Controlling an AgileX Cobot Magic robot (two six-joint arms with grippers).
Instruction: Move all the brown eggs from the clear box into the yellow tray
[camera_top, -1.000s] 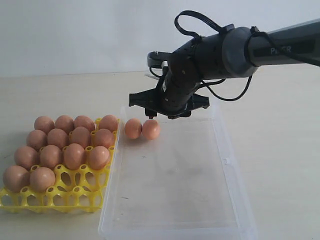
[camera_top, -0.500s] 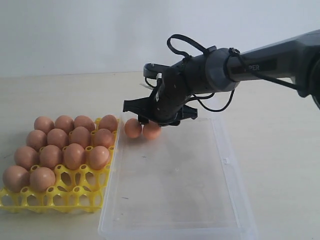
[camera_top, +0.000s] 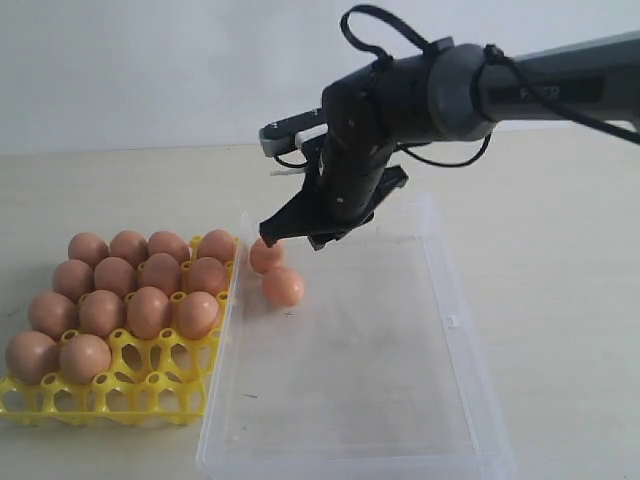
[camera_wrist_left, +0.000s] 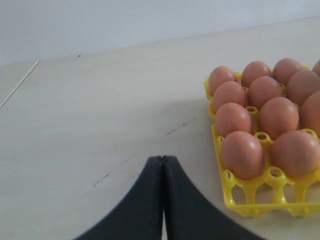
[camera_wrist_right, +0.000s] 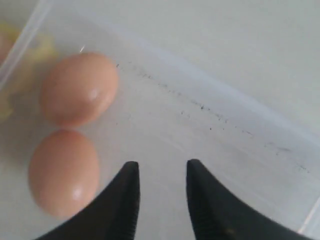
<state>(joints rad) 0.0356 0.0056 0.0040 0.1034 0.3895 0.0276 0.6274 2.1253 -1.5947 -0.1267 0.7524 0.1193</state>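
Right wrist view showed the right gripper (camera_wrist_right: 161, 167) half-open and empty; one brown egg (camera_top: 283, 286) had rolled but still lay beside the other egg (camera_top: 265, 255), so the grasp likely missed.

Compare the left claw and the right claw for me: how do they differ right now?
The left claw is shut, jaws touching; the right claw is open, with a gap and nothing in it. The left claw hangs over the table beside the yellow tray; the right claw hangs over the clear box, next to two brown eggs. Both are black and hold nothing.
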